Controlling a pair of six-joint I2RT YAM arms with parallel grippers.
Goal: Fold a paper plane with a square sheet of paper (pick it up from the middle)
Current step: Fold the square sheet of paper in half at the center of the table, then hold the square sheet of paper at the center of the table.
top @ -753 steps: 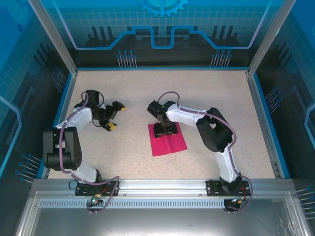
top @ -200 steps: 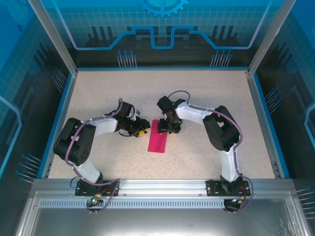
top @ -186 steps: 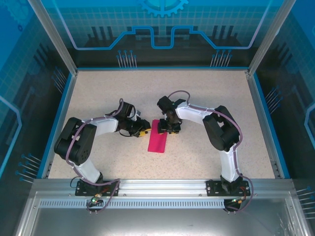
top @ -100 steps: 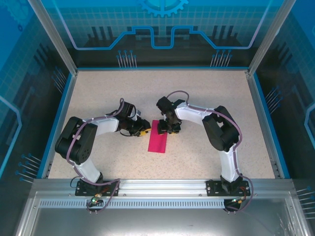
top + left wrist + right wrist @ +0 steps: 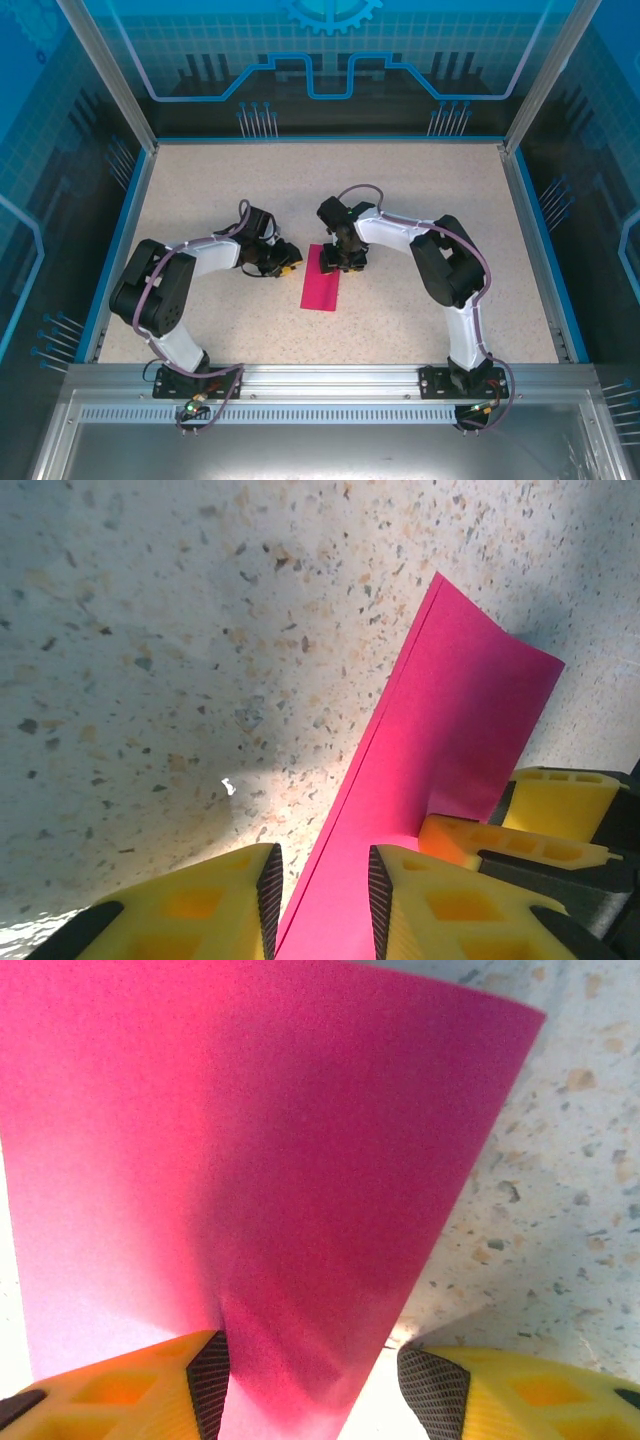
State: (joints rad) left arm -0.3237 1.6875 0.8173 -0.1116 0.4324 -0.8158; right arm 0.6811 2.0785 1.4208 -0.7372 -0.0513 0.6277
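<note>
the pink sheet of paper [image 5: 322,283], folded to a narrow strip, lies flat on the speckled worktop [image 5: 430,200] between the two tools. the left tool [image 5: 322,872] stands narrow but not closed, with the strip's long edge running into its gap. the right tool [image 5: 312,1365] stands wider, jaws apart astride the right long edge of the strip, one pad touching the paper and the other clear of it.
</note>
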